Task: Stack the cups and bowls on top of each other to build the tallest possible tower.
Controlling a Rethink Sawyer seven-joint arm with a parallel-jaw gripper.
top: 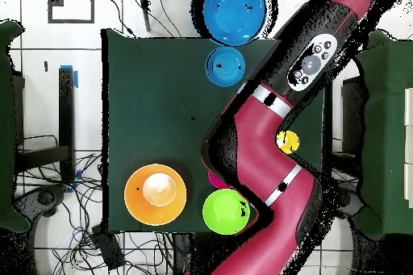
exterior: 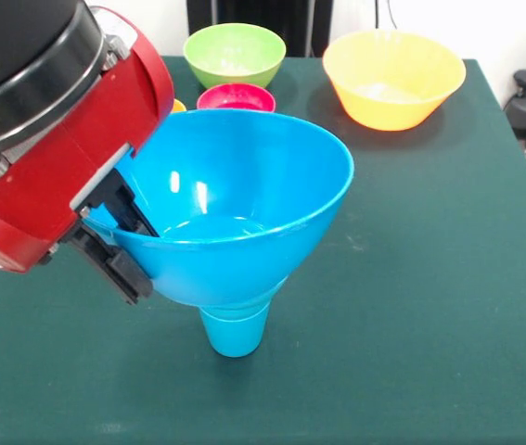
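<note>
Front view: the gripper (exterior: 128, 243) is clamping the near wall of a large blue bowl (exterior: 244, 209), one finger lying inside the rim and the other pressing outside. That bowl is sitting upright on a blue cup (exterior: 235, 329), which is standing mouth-up on the green table cloth (exterior: 429, 306); a smaller blue piece seems to be nesting between them, though the join is partly hidden. This is forming the tower so far. Behind it, a red bowl (exterior: 237, 96) is resting near the tower, a green bowl (exterior: 235, 53) is lying farther back, and the large yellow-orange bowl (exterior: 393, 77) is standing well apart at the far side.

Overhead view: the arm (top: 266, 139) is crossing the table and covering part of it. A blue bowl (top: 225, 64) and a larger blue bowl (top: 234, 14) are showing at the top edge, a yellow cup (top: 287, 140) beside the arm.

Judgement: the task is appearing roughly a third done. The yellow-orange, green and red bowls and the yellow cup are remaining unstacked; other pieces cannot be located.
</note>
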